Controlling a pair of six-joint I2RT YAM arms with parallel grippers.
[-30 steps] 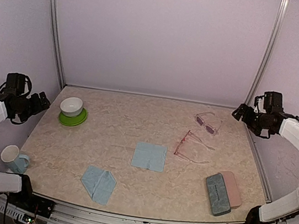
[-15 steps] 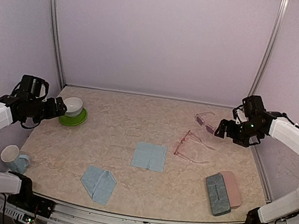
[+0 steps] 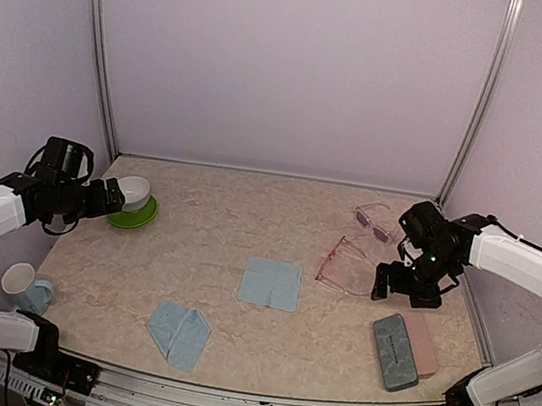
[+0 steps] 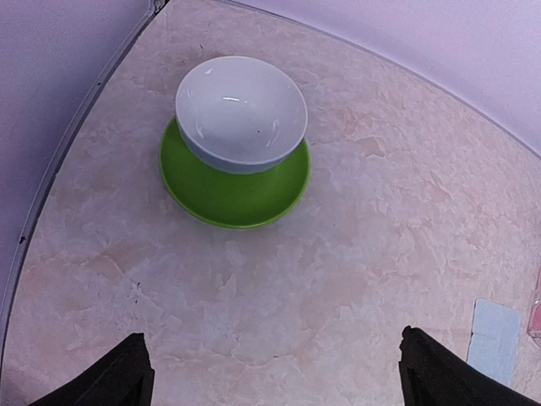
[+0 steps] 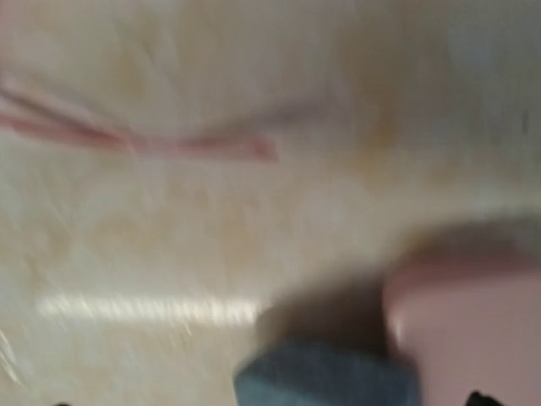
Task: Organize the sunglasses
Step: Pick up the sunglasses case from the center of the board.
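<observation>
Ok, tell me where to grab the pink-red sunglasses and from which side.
Probably the bridge of the front frame, from straight above. The pink-red sunglasses lie with both thin arms unfolded toward the right gripper, so the front is the sturdiest part; close the jaws across it.

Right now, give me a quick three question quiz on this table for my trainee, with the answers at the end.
1. True or false: the white bowl sits on the green plate.
2. Which lies nearest the right gripper? A: the white bowl. B: the pink-red sunglasses. C: the green plate.
3. Fill in: right beside the blue-grey case lies a ___ case.

Key: 1 true. 2 B. 3 pink, the pink case.
</observation>
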